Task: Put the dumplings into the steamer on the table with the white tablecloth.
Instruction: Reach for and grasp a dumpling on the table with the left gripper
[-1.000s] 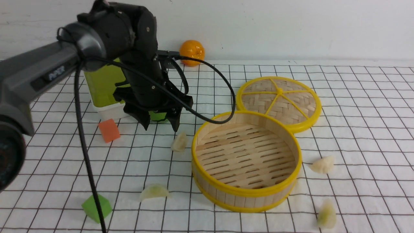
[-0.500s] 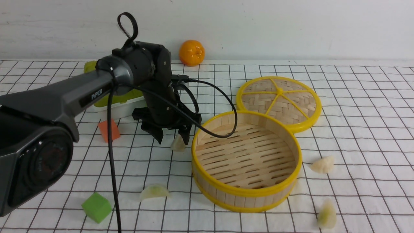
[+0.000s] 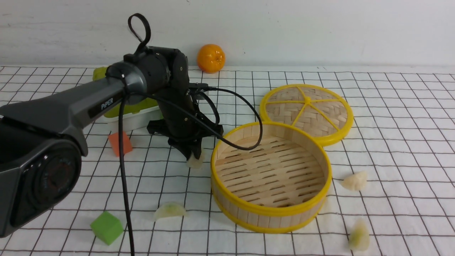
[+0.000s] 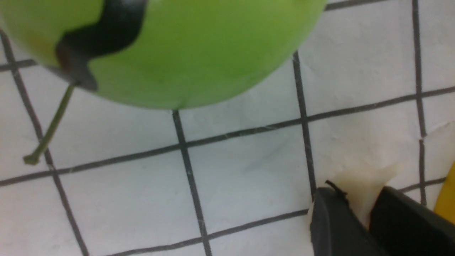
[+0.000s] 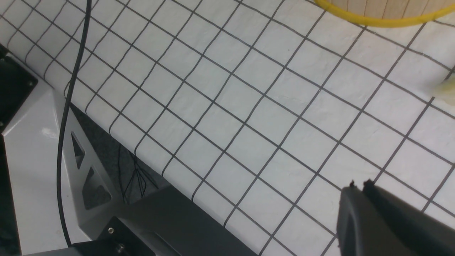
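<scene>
My left gripper (image 3: 193, 156) is down on the white tablecloth (image 3: 391, 142) just left of the steamer (image 3: 263, 220) and is shut on a cream dumpling (image 3: 195, 162). The left wrist view shows that dumpling (image 4: 362, 181) pinched between the black fingers of the left gripper (image 4: 357, 193), with the cloth under it. Three more dumplings lie on the cloth: one front left (image 3: 170, 210), one right of the steamer (image 3: 354, 181), one front right (image 3: 359, 236). The steamer is empty. My right gripper (image 5: 359, 185), seen only in its wrist view, is shut on nothing above the table's front edge.
The woven lid (image 3: 307, 113) lies flat behind the steamer. An orange (image 3: 211, 58) sits at the back wall. A green and white container (image 3: 124, 110), a green toy watermelon, an orange cube (image 3: 120, 143) and a green cube (image 3: 106, 227) stand at the left.
The left arm came down and toward the steamer with open jaws around the dumpling, then shut on it. The other dumplings and the steamer have not moved.
</scene>
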